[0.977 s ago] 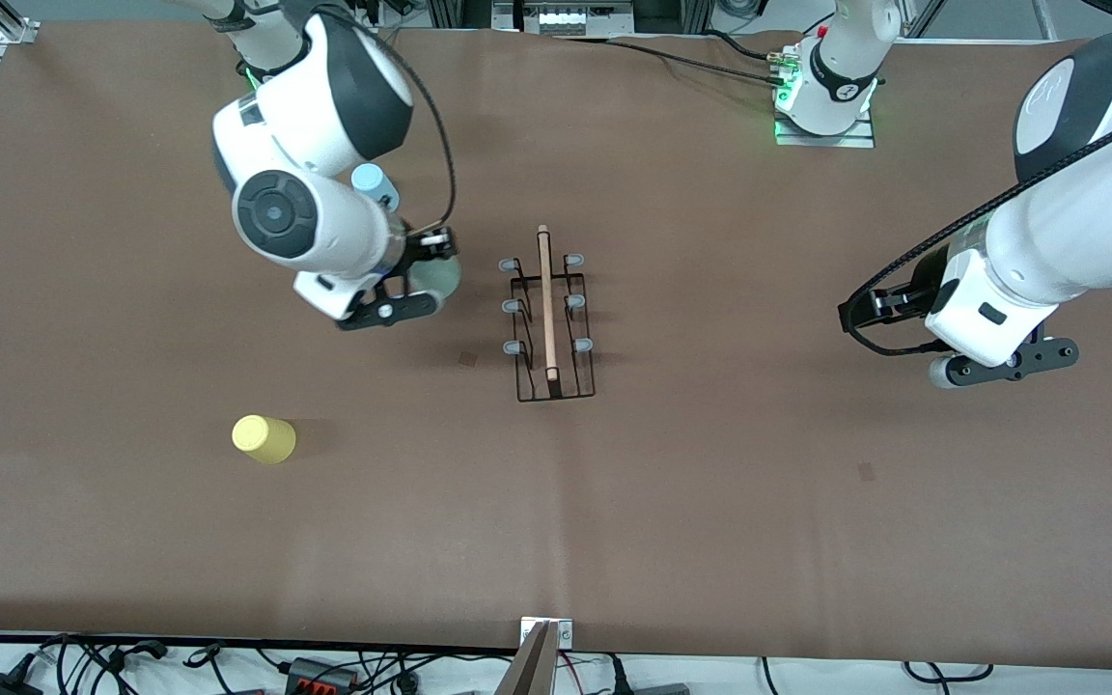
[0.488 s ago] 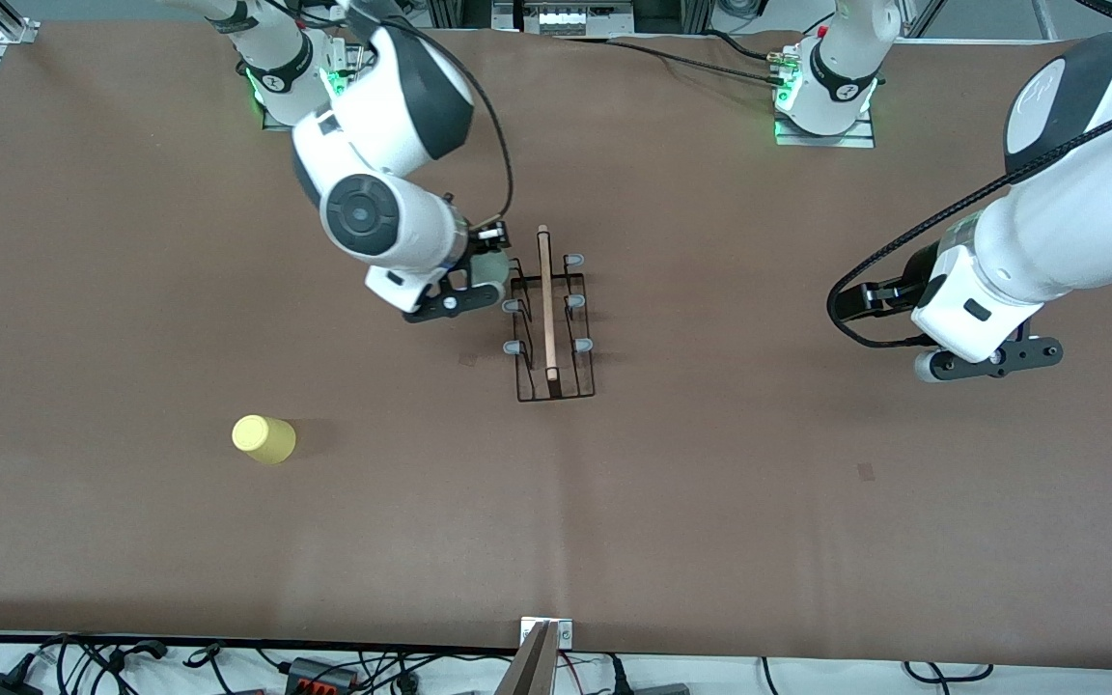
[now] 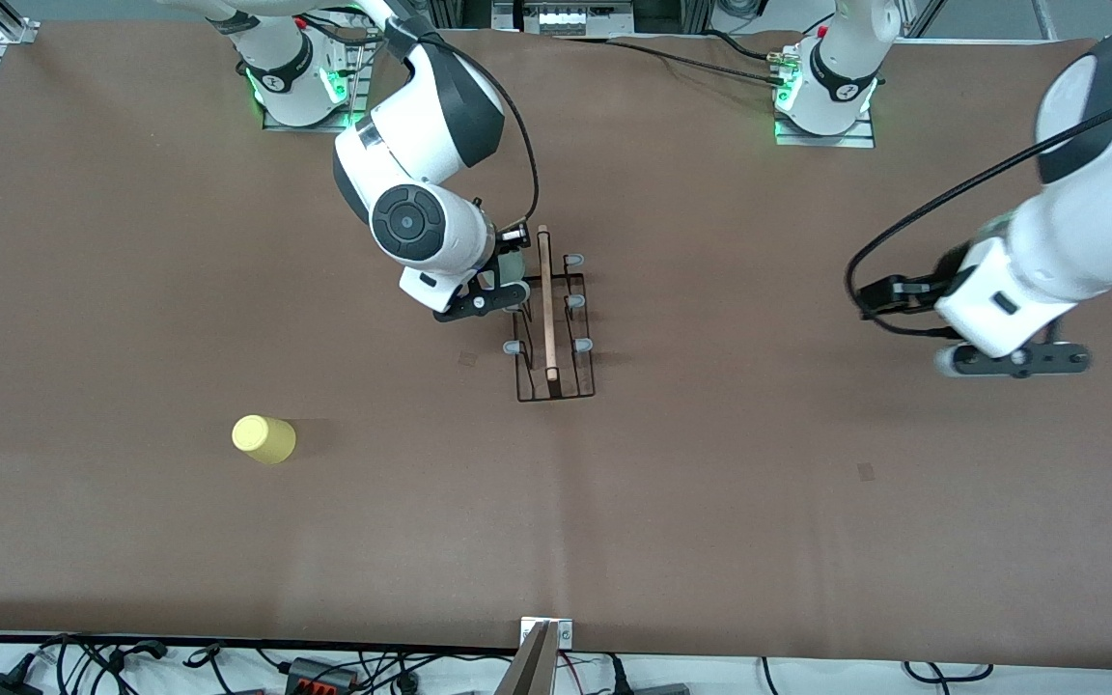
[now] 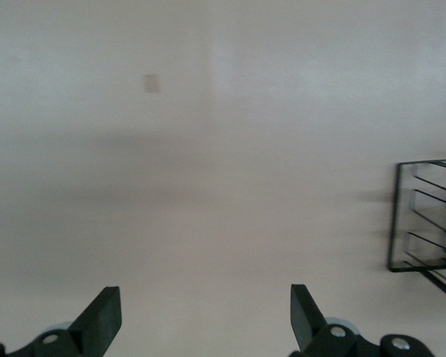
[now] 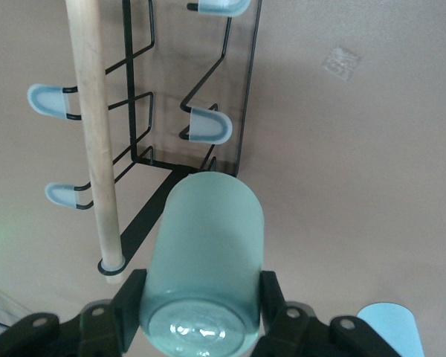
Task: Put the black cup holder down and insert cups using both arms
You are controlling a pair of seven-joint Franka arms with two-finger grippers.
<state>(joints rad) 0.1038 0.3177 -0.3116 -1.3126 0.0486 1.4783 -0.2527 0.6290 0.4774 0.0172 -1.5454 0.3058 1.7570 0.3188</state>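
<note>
The black cup holder (image 3: 545,309) stands mid-table, its wooden rod (image 5: 93,134) and grey-tipped pegs (image 5: 204,126) close below the right wrist camera. My right gripper (image 3: 501,275) is shut on the pale green cup (image 3: 515,264), held on its side over the rack's end nearest the robot bases; its fingers (image 5: 271,305) clamp the cup (image 5: 208,253) on both sides. A yellow cup (image 3: 264,438) stands toward the right arm's end, nearer the front camera. A light blue cup (image 5: 386,327) shows only in the right wrist view. My left gripper (image 3: 1010,364) hangs open and empty over bare table, fingers (image 4: 100,320) wide apart.
The brown table mat (image 3: 710,502) spreads wide around the rack. Both arm bases (image 3: 824,97) sit along the edge farthest from the front camera. Cables (image 3: 324,666) lie past the edge nearest it. The rack's wire frame (image 4: 424,238) shows in the left wrist view.
The right arm has carried the green cup from beside the blue cup over to the rack. The left arm drifted slightly toward its own end of the table, still open.
</note>
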